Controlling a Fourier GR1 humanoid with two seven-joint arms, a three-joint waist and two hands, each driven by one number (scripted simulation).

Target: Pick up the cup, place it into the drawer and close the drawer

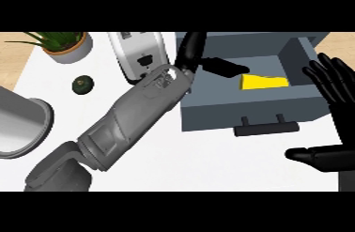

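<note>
The left forearm point(135, 118) runs diagonally from the lower left of the head view up to the open drawer point(243, 111), a grey box with a dark bar handle point(267, 128) on its front, standing on the white counter point(208, 156). The left hand point(201, 57) hangs over the drawer's back left corner, its fingers point(225, 66) stretched out straight towards the drawer's inside and holding nothing. Just beyond those fingertips a yellow cup point(263, 81) lies inside the drawer against the floor near its right part; only its yellow side shows, so whether it stands or lies tipped cannot be told.

The right hand point(331, 113) shows at the view's right edge beside the drawer's right wall, palm open, fingers point(326, 78) spread and pointing upward, thumb out to the left, touching nothing.

To the left of the drawer, partly behind the left forearm, stands a white and chrome toaster point(139, 50). Further left a potted plant point(66, 43) sits at the counter's far corner, and a dark green avocado point(83, 84) lies on the counter below it. A paper towel roll on a round stand is cut off by the left edge.
</note>
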